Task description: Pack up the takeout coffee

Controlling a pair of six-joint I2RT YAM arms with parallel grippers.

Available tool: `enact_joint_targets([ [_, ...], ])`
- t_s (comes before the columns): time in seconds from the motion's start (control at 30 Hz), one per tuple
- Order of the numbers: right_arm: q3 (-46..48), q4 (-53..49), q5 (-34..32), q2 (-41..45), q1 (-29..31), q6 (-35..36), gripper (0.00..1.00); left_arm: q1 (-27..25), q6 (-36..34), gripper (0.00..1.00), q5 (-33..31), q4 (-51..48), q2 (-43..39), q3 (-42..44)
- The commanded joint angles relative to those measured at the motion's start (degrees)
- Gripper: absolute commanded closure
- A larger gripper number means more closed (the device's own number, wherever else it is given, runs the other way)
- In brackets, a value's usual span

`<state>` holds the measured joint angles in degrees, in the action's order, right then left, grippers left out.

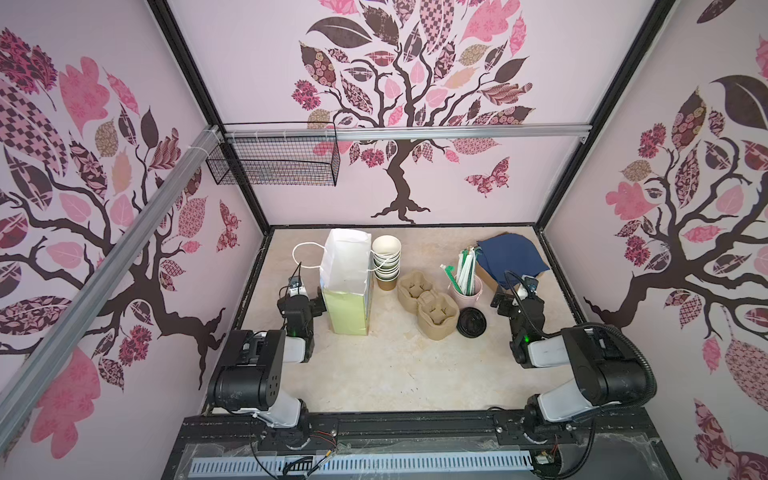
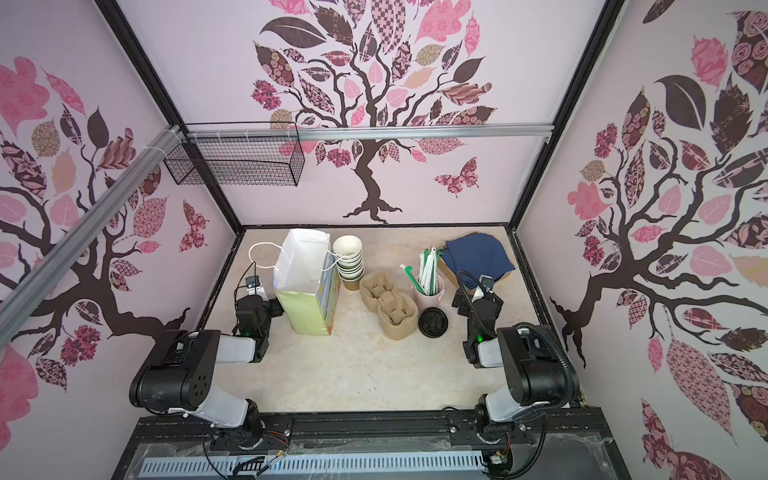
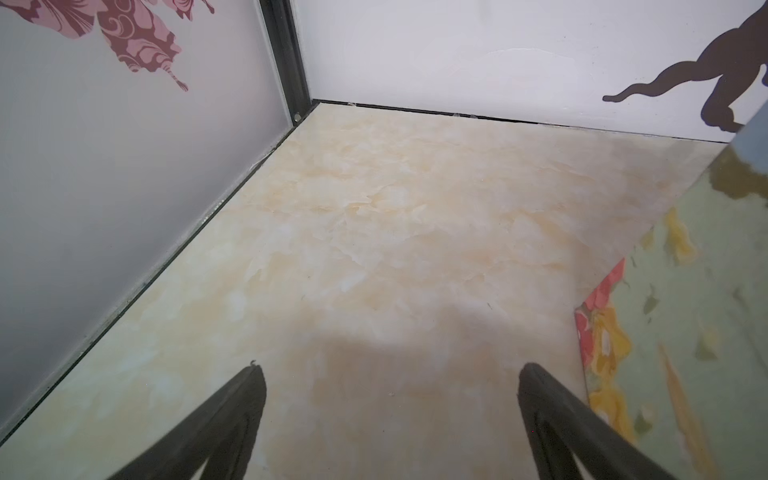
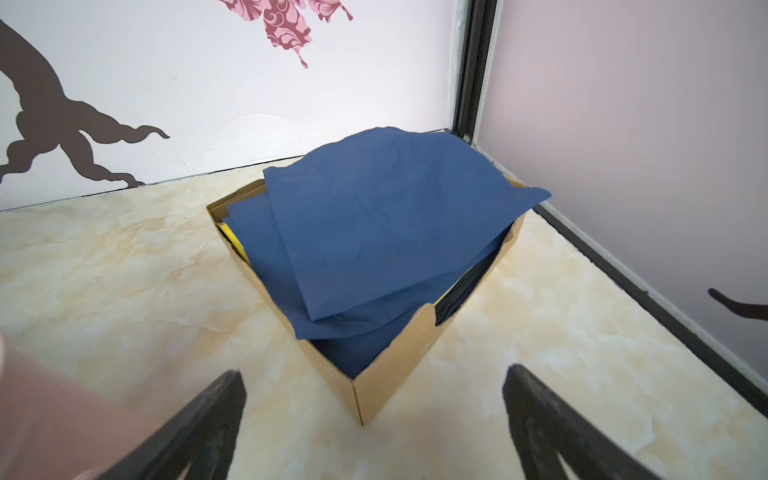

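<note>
Seems step 1; left hand (image 3: 390,370) open, empty, by bag (image 1: 345,309); right hand (image 4: 374,374) open too, facing napkins (image 4: 386,232); no lidded cup seen; next prob. needs cup off stack (image 1: 386,262) + lid (image 1: 471,322).

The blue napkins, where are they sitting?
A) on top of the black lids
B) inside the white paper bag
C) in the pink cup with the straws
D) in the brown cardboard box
D: the right wrist view shows the blue napkins piled in the open cardboard box, overhanging its rim.
</note>
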<state>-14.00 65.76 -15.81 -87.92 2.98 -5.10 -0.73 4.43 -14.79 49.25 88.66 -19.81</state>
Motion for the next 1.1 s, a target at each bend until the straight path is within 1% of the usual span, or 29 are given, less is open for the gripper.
enact_joint_targets([
  [0.0,-1.5,1.3,-0.5,-1.1,0.5,0.0,0.00,0.2,-0.6,0.02,-0.2,1.1,0.5,-1.8],
  [0.27,-1.6,1.5,-0.5,-1.0,0.4,0.0,0.00,0.2,-0.6,0.02,-0.2,1.5,0.6,-1.7],
  [0.4,-1.6,1.7,-0.5,-1.2,0.5,0.1,0.00,0.3,-0.7,0.02,-0.2,4.0,1.6,-1.5],
  [0.57,-1.6,1.7,-0.5,-1.2,0.4,0.1,0.00,0.3,-0.6,0.02,-0.2,1.3,0.7,-1.9],
  [1.07,-1.4,1.6,-0.3,-0.9,0.4,-0.2,0.00,0.4,-0.4,0.02,-0.1,1.5,0.5,-1.7],
])
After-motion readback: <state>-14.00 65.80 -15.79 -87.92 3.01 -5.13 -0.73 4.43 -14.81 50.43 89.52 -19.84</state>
